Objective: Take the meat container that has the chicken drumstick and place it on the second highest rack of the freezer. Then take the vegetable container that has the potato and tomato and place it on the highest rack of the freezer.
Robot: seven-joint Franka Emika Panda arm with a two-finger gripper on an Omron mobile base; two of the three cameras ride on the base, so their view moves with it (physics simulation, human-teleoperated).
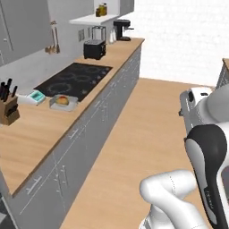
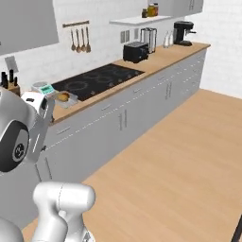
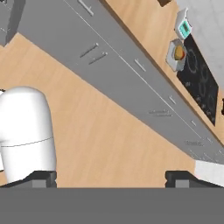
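A small grey container sits on the wooden counter between the cooktop and a small scale. It holds a golden-orange lump that looks like the chicken drumstick, too small to be sure. My gripper hangs over the wooden floor, well away from the counter, pointing down along the cabinet fronts. Its fingertips stand wide apart with nothing between them. The vegetable container, the freezer and its racks are out of view.
A black cooktop, a teal-topped scale, a knife block, a toaster and a coffee machine stand along the counter. Grey cabinets run below it, with wooden floor beside them.
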